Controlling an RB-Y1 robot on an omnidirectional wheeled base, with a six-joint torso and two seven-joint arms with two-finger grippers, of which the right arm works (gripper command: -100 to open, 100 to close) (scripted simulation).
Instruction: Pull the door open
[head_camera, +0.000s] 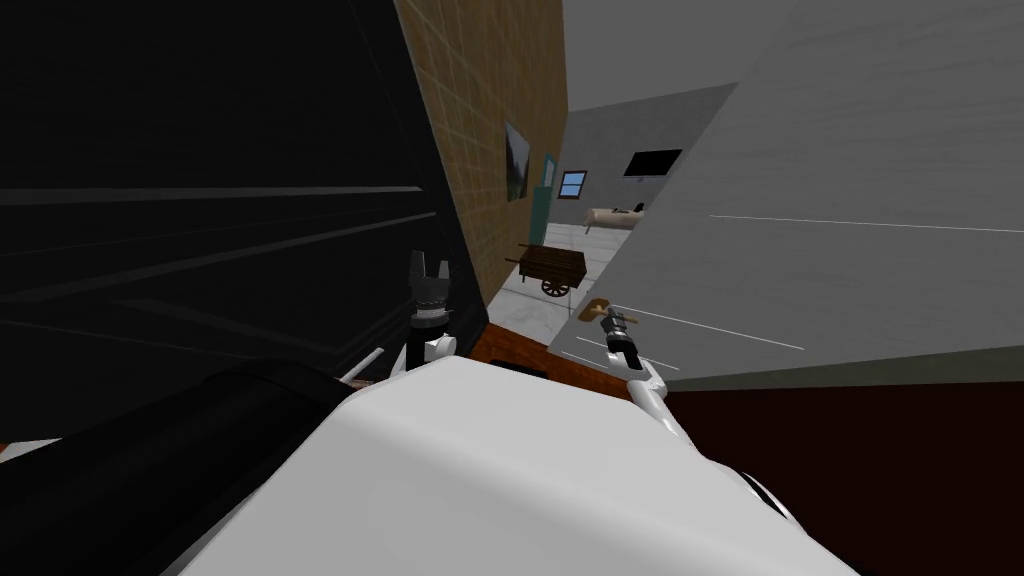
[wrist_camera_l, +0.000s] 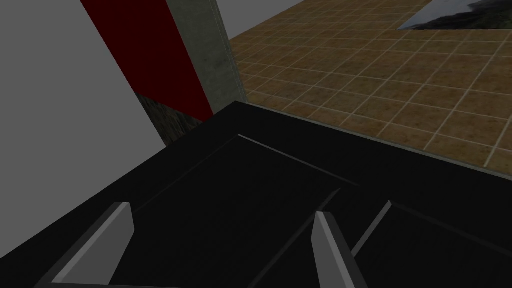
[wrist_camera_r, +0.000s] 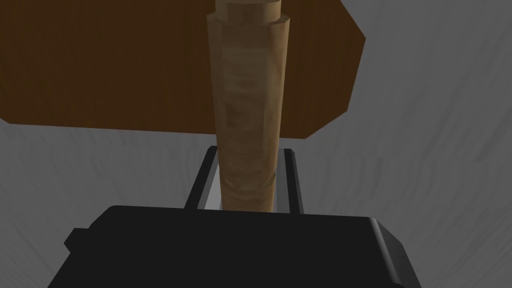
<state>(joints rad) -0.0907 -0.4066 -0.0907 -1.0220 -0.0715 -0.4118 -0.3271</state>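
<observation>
The door (head_camera: 850, 200) is the grey slab to our right. Its tan handle (wrist_camera_r: 247, 110) stands out from a brown plate (wrist_camera_r: 100, 65) at the door's near edge, just beside the gap into the next room. Our right gripper (head_camera: 612, 322) is clamped on the handle, one finger (wrist_camera_r: 206, 175) pressing each side, with the shaft running out between them.

We judge the grasp made and the pull in hand. The door stands at an angle to the opening, and through the gap we see a cart (head_camera: 552, 266) on a pale floor. The next move calls for a firm hold and a pull towards us along the door's arc. Our body probably has to give ground too, since the chest is close to the door's path. A straight tug could slip the fingers off the smooth shaft.

Our left gripper (wrist_camera_l: 222, 210) is spread wide and holds nothing. It hovers near a black panel (wrist_camera_l: 240, 190) on our left, with a tiled wall (head_camera: 470, 110) beyond it.

We can read no brand, label or writing on anything here.
</observation>
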